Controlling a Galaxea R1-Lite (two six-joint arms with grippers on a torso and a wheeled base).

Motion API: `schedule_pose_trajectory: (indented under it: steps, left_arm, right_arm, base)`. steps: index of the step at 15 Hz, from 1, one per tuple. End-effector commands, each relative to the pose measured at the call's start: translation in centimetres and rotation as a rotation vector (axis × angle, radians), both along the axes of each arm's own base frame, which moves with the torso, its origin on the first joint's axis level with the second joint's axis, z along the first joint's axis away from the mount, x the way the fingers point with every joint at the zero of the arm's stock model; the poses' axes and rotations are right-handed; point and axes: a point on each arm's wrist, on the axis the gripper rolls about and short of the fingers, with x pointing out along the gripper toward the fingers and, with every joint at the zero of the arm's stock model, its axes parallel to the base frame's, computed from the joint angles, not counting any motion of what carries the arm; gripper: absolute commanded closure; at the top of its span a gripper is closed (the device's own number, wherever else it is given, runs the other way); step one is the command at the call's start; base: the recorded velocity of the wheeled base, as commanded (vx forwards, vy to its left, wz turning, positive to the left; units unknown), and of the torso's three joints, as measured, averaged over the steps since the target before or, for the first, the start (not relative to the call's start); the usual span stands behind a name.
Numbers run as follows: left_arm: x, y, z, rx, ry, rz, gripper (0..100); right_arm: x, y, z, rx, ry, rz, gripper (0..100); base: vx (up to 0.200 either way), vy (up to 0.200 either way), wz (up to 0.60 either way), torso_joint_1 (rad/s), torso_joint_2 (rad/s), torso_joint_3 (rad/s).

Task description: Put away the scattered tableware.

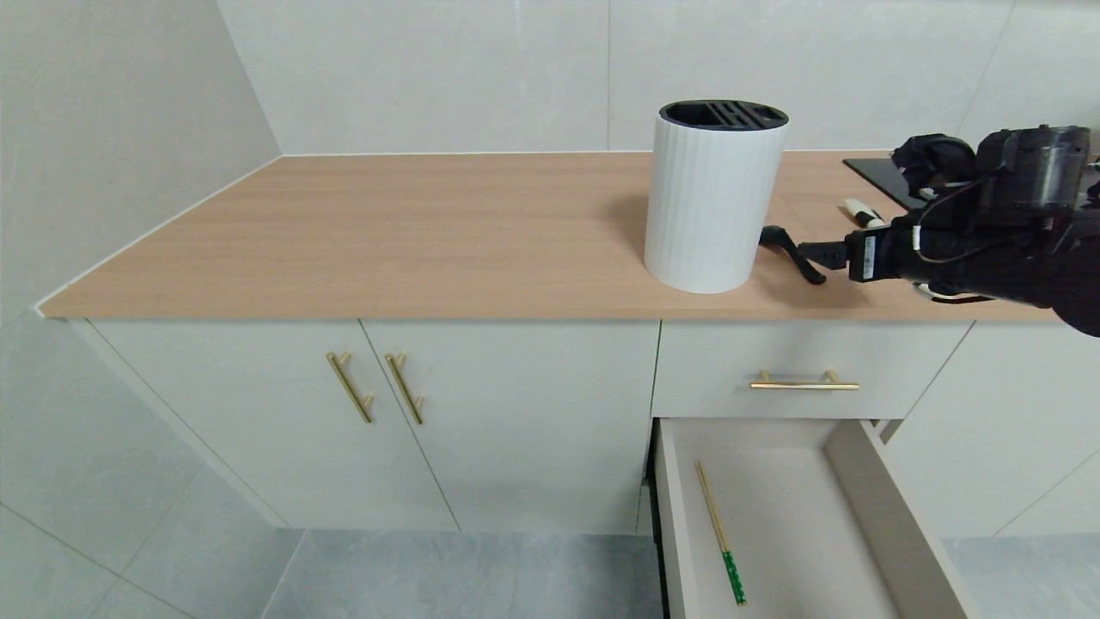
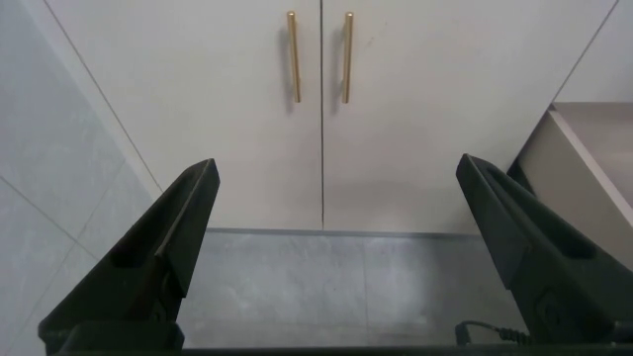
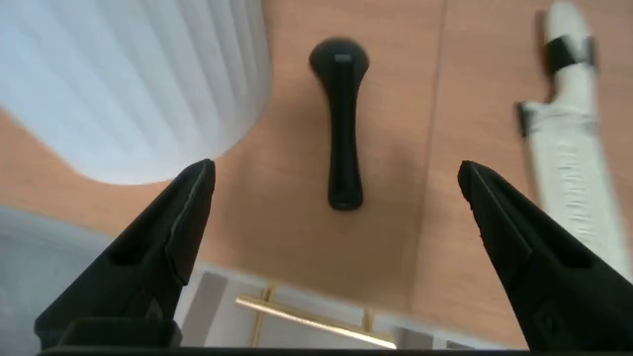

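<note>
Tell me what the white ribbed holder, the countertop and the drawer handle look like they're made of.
White ribbed holder: probably matte plastic, possibly ceramic; evenly fluted wall with no shine, and a black slotted insert on top.
Countertop: wood-look, perhaps laminate; fine, even grain and a matte finish.
Drawer handle: metal, brushed brass colour, with a soft gleam along the bar.

At the white holder's (image 1: 713, 198) 3 o'clock, the right arm (image 1: 988, 249) hides part of a white-handled utensil (image 1: 862, 212) and a black board (image 1: 872, 176); the open drawer (image 1: 799, 533) runs off frame

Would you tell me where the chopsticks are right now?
In the head view, the chopsticks lie in the open drawer, lower right, near its left wall.
</note>
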Motion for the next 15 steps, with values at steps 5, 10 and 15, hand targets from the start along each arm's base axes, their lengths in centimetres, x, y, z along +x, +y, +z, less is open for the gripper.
schedule_pose_trajectory:
  steps: [5,10,15]
  left_arm:
    - [0.0,0.0,0.0,0.0,0.002,0.001,0]
    - [0.0,0.0,0.0,0.0,0.002,0.001,0]
    - [0.0,0.0,0.0,0.0,0.002,0.001,0]
  right_arm:
    - [3.9,0.7,-4.5,-0.011,0.063,-0.011,0]
    - [4.8,0.8,-5.1,-0.01,0.054,-0.022,0]
    - [5.0,0.8,-5.2,-0.009,0.045,-0.023,100]
  base:
    - [0.0,0.0,0.0,0.0,0.0,0.0]
    - [0.0,0.0,0.0,0.0,0.0,0.0]
    - [0.0,0.0,0.0,0.0,0.0,0.0]
